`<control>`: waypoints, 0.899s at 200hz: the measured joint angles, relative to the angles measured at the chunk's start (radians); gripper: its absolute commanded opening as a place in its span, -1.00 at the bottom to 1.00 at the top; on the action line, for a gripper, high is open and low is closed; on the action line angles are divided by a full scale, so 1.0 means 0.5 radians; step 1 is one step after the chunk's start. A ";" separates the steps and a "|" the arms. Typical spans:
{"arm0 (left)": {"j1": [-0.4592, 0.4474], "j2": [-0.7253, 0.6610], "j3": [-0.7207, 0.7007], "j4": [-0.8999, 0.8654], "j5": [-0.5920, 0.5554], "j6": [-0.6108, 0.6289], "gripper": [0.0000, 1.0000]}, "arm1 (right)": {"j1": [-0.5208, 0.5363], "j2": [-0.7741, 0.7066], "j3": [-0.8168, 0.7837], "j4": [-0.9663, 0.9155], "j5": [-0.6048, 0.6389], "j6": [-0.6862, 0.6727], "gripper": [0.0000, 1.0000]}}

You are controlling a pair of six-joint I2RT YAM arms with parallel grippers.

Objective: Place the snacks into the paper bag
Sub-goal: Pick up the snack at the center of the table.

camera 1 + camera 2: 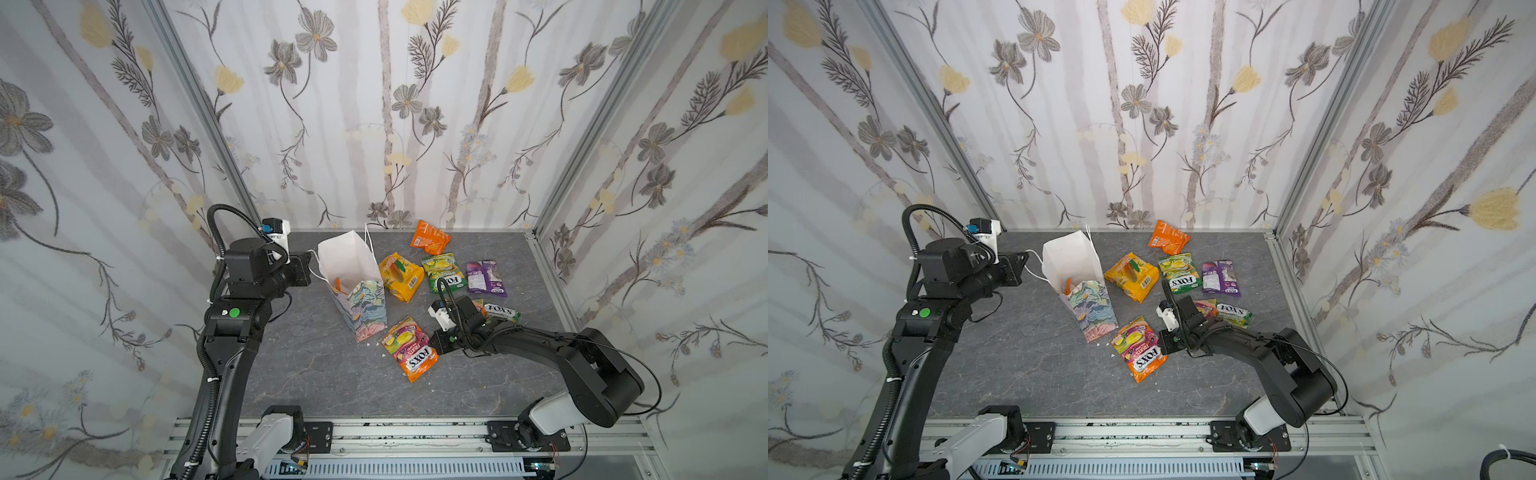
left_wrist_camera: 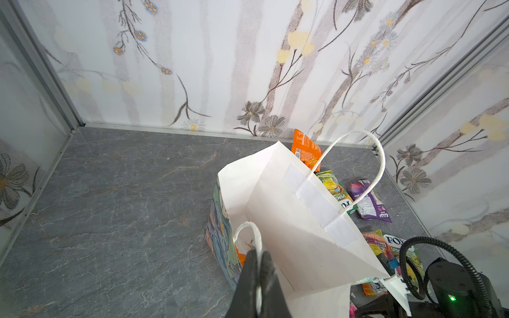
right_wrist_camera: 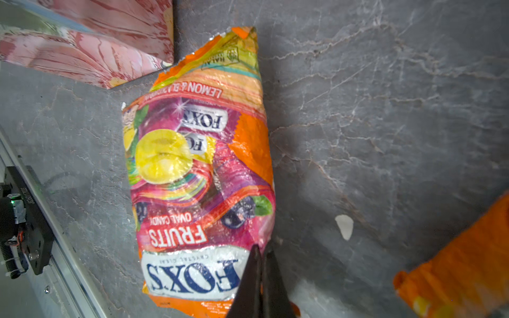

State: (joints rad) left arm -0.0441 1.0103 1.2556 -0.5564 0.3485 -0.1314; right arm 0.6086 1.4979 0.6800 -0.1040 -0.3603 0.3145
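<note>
Pink-yellow packet point(image 3: 198, 179) | edge pinched in right claw point(image 3: 263, 252) | left claw point(image 2: 259, 254) pinching bag handle point(image 2: 248, 224)

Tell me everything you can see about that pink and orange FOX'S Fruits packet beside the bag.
The FOX'S Fruits packet is a glossy, crinkled plastic pouch, pink and orange, printed with a lemon, dark berries and "oval candy". It lies flat, face up, on the grey marbled table, close to the paper bag's base. The right fingers are shut on its edge beside the logo.
</note>
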 measured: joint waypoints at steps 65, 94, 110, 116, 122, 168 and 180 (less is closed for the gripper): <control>0.000 -0.004 -0.003 0.000 0.000 0.000 -1.00 | 0.000 -0.246 0.111 -0.117 -0.001 0.034 -1.00; 0.000 -0.004 -0.007 0.000 0.000 0.000 -1.00 | 0.000 -0.348 0.214 -0.158 -0.008 0.050 -1.00; 0.000 -0.004 -0.008 0.000 0.000 0.000 -1.00 | 0.000 -0.394 0.252 -0.168 -0.023 0.072 -1.00; 0.000 -0.004 -0.009 0.000 0.000 0.000 -1.00 | 0.001 -0.408 0.268 -0.179 -0.027 0.072 -1.00; 0.000 -0.004 -0.009 0.000 0.000 0.000 -1.00 | 0.002 -0.424 0.283 -0.188 -0.035 0.072 -1.00; 0.000 -0.003 -0.009 0.002 0.000 0.000 -1.00 | 0.004 -0.558 0.383 -0.236 -0.060 0.103 -1.00; 0.000 -0.004 -0.009 0.003 0.000 0.000 -1.00 | 0.005 -0.592 0.411 -0.241 -0.062 0.102 -1.00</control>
State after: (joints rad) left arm -0.0441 1.0084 1.2510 -0.5549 0.3485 -0.1314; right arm 0.6113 1.2018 0.8856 -0.2245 -0.3912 0.3656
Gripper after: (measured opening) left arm 0.050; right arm 0.048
